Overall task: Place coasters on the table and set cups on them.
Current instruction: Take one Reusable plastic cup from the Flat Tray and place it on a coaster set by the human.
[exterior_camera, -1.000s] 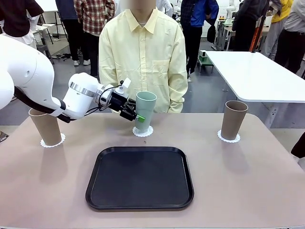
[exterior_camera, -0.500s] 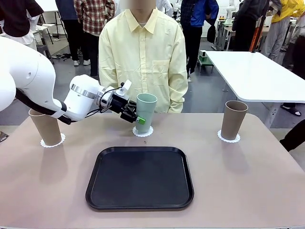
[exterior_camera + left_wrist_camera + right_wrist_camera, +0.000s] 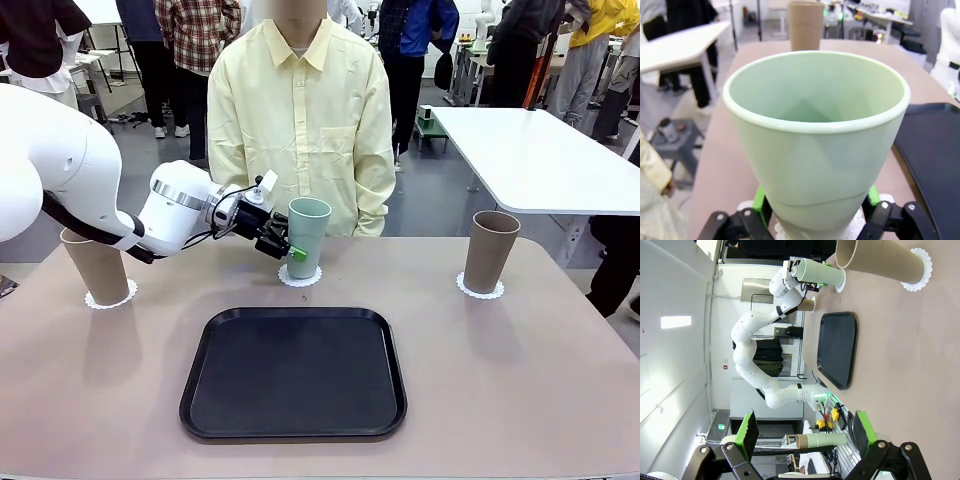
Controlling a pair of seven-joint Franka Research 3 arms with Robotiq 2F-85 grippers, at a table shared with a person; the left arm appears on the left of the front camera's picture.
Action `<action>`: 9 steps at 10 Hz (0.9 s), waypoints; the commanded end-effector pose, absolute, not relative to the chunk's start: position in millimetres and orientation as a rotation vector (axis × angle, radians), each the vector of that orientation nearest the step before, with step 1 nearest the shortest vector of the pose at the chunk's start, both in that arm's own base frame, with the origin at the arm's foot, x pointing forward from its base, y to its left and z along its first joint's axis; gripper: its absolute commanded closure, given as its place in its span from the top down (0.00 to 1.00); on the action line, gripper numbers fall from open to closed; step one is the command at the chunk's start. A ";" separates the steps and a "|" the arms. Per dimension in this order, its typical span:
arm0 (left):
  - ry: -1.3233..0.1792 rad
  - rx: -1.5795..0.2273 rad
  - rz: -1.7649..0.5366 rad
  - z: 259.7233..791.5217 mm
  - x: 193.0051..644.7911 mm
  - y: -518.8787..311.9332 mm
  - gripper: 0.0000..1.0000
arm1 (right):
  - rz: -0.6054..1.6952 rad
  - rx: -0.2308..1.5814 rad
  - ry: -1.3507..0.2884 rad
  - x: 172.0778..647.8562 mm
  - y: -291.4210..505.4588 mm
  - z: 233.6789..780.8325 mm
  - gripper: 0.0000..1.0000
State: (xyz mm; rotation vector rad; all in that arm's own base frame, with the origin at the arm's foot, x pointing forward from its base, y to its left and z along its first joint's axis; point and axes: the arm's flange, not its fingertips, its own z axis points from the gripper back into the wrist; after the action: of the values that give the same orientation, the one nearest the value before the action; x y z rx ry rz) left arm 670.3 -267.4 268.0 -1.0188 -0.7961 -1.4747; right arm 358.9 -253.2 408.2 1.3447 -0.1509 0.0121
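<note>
The green cup (image 3: 306, 235) stands upright between the jaws of the left gripper (image 3: 293, 247), its long axis straight up and across the line of the fingers. Its base sits on the middle coaster (image 3: 300, 276) at the far side of the table (image 3: 520, 390), right in front of the person (image 3: 300, 120). The jaws pinch the cup low on its wall, a green pad (image 3: 759, 200) pressed against each flank just above the base, while the wide rim flares out beyond the fingertips. Since the cup looks seated on its coaster, the next move likely turns on spreading the jaws and backing off along the fingers' own line, away from the cup, without nudging it sideways. Off to either side, a brown cup (image 3: 96, 266) and another brown cup (image 3: 490, 250) each stand on a coaster. The right gripper (image 3: 802, 432) hangs well apart, jaws spread, holding nothing. The black tray (image 3: 294, 372) lies nearer the robot than the left gripper's jaws.
</note>
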 end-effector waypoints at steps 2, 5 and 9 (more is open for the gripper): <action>-0.810 -1.044 -1.506 266.7 682.7 -270.4 0.84 | 0.013 1.342 -0.146 357.7 -253.7 407.8 1.00; -0.776 -1.035 -1.508 264.8 683.7 -269.2 0.84 | 0.013 1.342 -0.146 357.7 -253.7 407.8 1.00; -0.719 -0.974 -1.528 266.3 675.5 -268.0 1.00 | 0.013 1.342 -0.146 357.7 -253.7 407.8 1.00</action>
State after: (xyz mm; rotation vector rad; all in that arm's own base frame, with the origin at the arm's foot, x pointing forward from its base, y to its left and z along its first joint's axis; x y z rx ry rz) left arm 677.6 -269.3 267.2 -1.0123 -0.7768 -1.5134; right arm 358.9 -253.2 408.2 1.3447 -0.1509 0.0121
